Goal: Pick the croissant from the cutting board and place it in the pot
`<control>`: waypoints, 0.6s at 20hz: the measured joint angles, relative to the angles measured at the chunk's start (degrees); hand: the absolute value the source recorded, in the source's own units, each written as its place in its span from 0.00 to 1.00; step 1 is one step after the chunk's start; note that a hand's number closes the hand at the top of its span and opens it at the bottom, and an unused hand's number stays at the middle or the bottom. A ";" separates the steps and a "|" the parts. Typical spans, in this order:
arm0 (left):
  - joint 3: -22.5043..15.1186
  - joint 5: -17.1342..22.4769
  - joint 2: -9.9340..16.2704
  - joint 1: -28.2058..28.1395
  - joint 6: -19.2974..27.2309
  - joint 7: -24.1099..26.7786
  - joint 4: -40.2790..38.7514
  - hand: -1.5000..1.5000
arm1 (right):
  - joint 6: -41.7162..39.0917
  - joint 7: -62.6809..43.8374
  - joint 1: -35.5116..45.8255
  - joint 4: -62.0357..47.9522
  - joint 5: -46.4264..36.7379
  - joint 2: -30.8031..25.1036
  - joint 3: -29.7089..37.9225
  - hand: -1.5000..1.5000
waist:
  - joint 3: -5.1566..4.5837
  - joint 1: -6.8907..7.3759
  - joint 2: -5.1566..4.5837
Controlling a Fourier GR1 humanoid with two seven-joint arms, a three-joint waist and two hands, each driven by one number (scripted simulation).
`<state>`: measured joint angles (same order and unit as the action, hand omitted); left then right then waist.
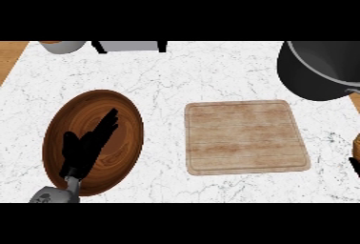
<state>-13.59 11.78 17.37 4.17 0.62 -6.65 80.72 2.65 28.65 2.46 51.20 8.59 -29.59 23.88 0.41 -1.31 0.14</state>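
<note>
The light wooden cutting board (246, 138) lies right of centre with nothing on its top. A dark grey pot (306, 78) stands at the upper right, partly cut off by the view's edge. At the right edge a small tan shape (357, 145), possibly the croissant, shows just above a black sliver of my right hand (355, 166); too little shows to tell how the hand stands. My left hand (83, 148) rests open at the lower left, fingers straight and pointing up, over a brown wooden plate (105, 102).
A pale cup (62, 46) and a grey object with black legs (130, 46) sit at the counter's far edge. White marble counter (211, 76) spreads between the board, the plate and the pot. Wood floor shows at the far left.
</note>
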 measured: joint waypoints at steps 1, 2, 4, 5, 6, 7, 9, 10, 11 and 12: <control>-0.14 -0.45 -0.45 0.74 0.05 0.05 -0.76 0.50 | -0.79 2.05 0.50 -2.80 -0.31 -1.34 0.73 1.00 | 0.00 0.32 -0.02; -0.28 -0.60 -0.66 0.49 0.05 -0.20 -0.01 0.50 | -1.66 4.15 1.00 -5.66 -0.47 -2.66 1.54 1.00 | -0.03 0.67 -0.04; 0.19 -0.60 -0.81 0.52 -0.59 -0.39 0.12 0.50 | -2.04 6.17 1.39 -8.01 -1.03 -4.73 2.43 1.00 | -0.12 0.97 -0.05; -0.24 -1.22 -1.38 0.61 -0.41 -0.43 0.08 0.50 | -1.91 7.32 1.42 -8.95 -1.56 -5.58 2.64 1.00 | -0.14 1.06 -0.04; -0.03 -1.29 -1.35 0.89 -0.71 -0.71 -0.14 0.50 | -1.05 7.46 2.18 -9.52 -2.33 -6.32 2.53 1.00 | -0.16 1.17 -0.04; 0.24 -1.40 -1.35 1.03 -1.07 -0.36 -0.67 0.50 | 0.08 7.22 2.48 -9.02 -3.10 -6.72 2.23 1.00 | -0.17 1.20 -0.01; 0.39 -1.91 -1.92 1.46 -1.01 -0.19 -1.43 0.50 | 1.26 6.29 2.89 -7.79 -4.08 -8.24 2.06 1.00 | -0.15 1.24 0.08; 0.49 -2.04 -1.89 1.54 -1.11 -0.49 -1.31 0.50 | 2.40 5.75 3.29 -7.26 -4.95 -8.79 1.71 1.00 | -0.17 1.29 0.10; 0.39 -2.29 -2.24 1.55 -1.00 -0.48 -1.35 0.50 | 3.26 4.54 3.64 -6.23 -5.53 -9.52 1.49 1.00 | -0.16 1.29 0.13; 0.51 -2.32 -2.29 1.26 -1.39 0.01 -1.23 0.50 | 3.75 3.55 3.50 -4.95 -6.01 -10.10 1.27 1.00 | -0.18 1.28 0.16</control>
<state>-13.08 9.47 15.09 5.43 -0.78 -6.64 79.48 6.40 32.20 5.96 46.25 2.57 -39.69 25.16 0.23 -0.04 0.30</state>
